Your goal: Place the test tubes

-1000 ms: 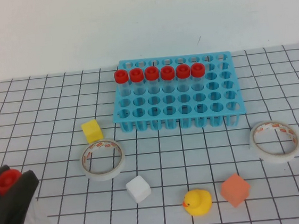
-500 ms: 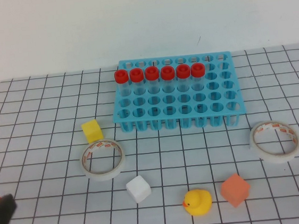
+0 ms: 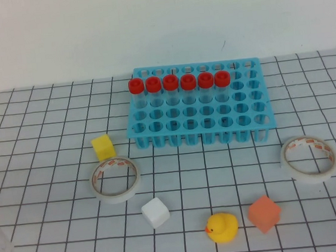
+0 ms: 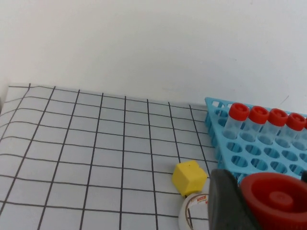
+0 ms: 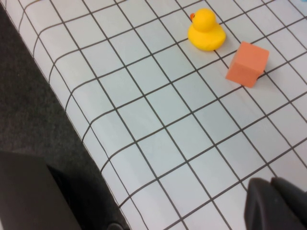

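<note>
One red-capped test tube [image 4: 283, 201] is clamped in the left claw [image 4: 266, 194], cap uppermost, at the near left edge of the table [image 3: 46, 114]. Whether its tip touches the surface cannot be told. It is judged light, rigid, smooth-walled and breakable, so the hold is best taken just under the cap with the tube kept upright. Six tubes [image 3: 180, 82] stand in the blue rack [image 3: 199, 136], well ahead of this claw and off to its right, with the yellow cube [image 4: 190, 177] between. The right claw [image 5: 278, 203] is pressed together and empty, low by the near table edge, with the duck [image 5: 206, 31] ahead of it.
</note>
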Robot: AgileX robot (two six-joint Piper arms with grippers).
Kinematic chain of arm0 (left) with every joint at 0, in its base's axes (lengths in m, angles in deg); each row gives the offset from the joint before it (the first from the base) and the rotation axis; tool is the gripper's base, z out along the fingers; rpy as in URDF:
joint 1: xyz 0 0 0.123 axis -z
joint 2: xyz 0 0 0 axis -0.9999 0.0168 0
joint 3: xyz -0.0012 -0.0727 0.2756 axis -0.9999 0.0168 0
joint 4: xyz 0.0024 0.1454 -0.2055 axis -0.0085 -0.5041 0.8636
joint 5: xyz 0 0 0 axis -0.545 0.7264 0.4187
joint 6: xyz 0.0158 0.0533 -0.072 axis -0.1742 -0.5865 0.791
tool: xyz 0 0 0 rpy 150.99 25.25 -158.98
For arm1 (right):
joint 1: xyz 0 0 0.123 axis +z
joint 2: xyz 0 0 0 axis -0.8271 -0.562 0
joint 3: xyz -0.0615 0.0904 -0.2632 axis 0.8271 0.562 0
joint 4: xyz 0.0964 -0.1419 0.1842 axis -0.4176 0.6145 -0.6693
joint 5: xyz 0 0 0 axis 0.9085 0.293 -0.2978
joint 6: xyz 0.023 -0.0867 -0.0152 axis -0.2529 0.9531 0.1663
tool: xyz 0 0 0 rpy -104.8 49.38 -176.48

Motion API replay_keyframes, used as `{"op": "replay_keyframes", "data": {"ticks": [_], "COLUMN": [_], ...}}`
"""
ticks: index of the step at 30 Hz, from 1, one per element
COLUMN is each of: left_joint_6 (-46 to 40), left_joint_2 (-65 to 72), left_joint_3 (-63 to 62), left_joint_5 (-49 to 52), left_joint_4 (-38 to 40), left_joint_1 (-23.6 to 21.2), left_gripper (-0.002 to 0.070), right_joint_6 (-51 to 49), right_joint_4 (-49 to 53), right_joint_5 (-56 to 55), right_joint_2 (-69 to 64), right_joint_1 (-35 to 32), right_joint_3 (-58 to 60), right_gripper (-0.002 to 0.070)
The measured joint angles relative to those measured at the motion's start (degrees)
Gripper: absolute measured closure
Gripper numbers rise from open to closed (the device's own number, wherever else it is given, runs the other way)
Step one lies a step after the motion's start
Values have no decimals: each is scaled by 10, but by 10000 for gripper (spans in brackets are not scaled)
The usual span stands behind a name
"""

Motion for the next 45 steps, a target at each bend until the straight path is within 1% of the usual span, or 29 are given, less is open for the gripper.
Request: {"op": "replay_keyframes", "data": {"ticks": [3,5,7,8,11,14,18,21,23,26,27,29,30,32,34,38,40,42,45], "left_joint_6": [-9,4,48,103,195,232,243,246,249,250,250,255,262,292,333,452,476,487,494], "left_joint_2": [26,47,65,78,98,118,165,211,247,306,322,359,374,410,447,526,566,605,664], "left_joint_3": [-12,-23,-31,-35,-39,-40,-41,-41,-41,-41,-41,-41,-41,-42,-47,-80,-109,-145,-214], "left_joint_5": [-1,0,0,-3,-31,-73,-159,-251,-312,-410,-443,-541,-583,-677,-723,-740,-740,-740,-741], "left_joint_4": [18,-4,-41,-82,-183,-247,-267,-289,-325,-396,-424,-474,-488,-507,-500,-456,-462,-495,-571], "left_joint_1": [0,0,0,2,19,45,92,134,164,191,196,198,198,199,200,202,200,200,200], "left_gripper": [417,417,417,417,417,417,417,416,417,417,417,416,417,417,416,417,417,417,417], "right_joint_6": [0,0,0,0,0,0,0,0,0,0,0,0,0,0,0,0,0,0,0], "right_joint_4": [0,0,0,0,0,0,0,0,0,0,0,0,0,0,0,0,0,0,0], "right_joint_5": [0,0,0,0,0,0,0,0,0,0,0,0,0,0,0,0,0,1,1], "right_joint_2": [0,0,0,0,0,0,0,0,0,0,0,0,0,0,0,0,0,0,0], "right_joint_1": [0,0,0,0,0,0,0,0,0,0,0,0,0,0,0,0,0,0,0], "right_joint_3": [0,0,0,0,0,0,0,0,0,0,0,0,0,0,0,0,0,0,0], "right_gripper": [678,678,678,678,678,678,678,678,678,678,678,678,678,678,678,678,678,678,678]}}
